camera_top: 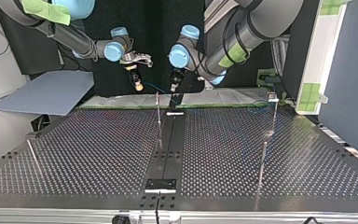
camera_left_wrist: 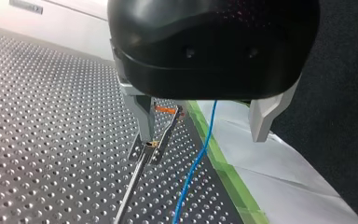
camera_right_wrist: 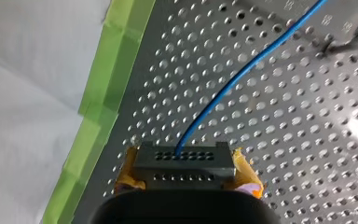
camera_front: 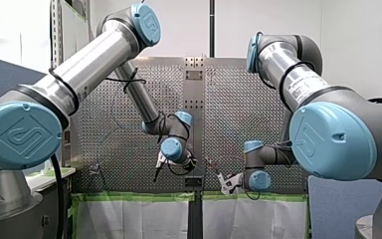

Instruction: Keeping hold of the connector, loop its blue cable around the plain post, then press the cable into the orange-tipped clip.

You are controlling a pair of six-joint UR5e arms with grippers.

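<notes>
Perforated metal table is stretching out under both arms, edged with green tape. My right gripper is pinching the black connector between its 2 yellow pads, with the connector's long side lying across the jaws. The thin blue cable is running out of the connector's front face, straight ahead and away from that gripper. My left gripper is standing spread wide and holding nothing, with the cable hanging between its 2 fingers. The orange-tipped clip is rising just beyond its metal finger, beside the cable and apart from it. I judge my left gripper to be the nearer to the clip, so nudging the cable sideways toward the clip is looking like its job. Which post is the plain post I cannot tell.
</notes>
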